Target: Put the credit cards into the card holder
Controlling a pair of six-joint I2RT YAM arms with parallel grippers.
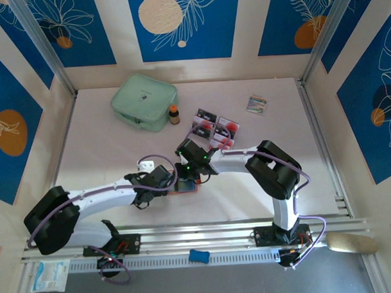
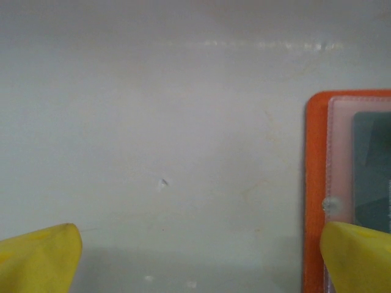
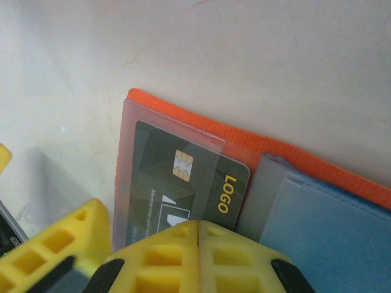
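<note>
- Two arms reach in from the near rail over a white table [image 1: 105,143], which is boxed in by pale walls with blue leaf-patterned panels and metal posts.
- At the back left lies a mint-green pouch [image 1: 144,101] with a small bottle [image 1: 174,114] just beside it. A multicoloured packet [image 1: 256,104] sits alone at the back right.
- The loose credit cards [image 1: 214,128] lie in a cluster at mid-table, just beyond the grippers.
- The card holder [image 1: 186,185] lies opened flat toward the front middle, its orange-red border showing, with both grippers over it.
- One dark card [image 3: 183,183], with a gold chip and the word LOGO, sits partly under the holder's clear pocket. In the right wrist view the grey-blue inside [image 3: 317,232] lies to its right.
- The right arm comes in from the right, folded at the elbow. The right gripper [image 3: 198,238] has its yellow tips pressed fully together at the card's near edge, and I cannot tell whether the card is pinched.
- The left arm stretches low from the left. The left gripper [image 2: 198,259] is spread wide and holds nothing, with one fingertip [image 2: 357,256] over the holder's orange edge and the other over bare table.
- Bare table spreads wide to the left and right of the arms. The walls stand well apart from the holder, and the front rail [image 1: 205,233] is near it.
</note>
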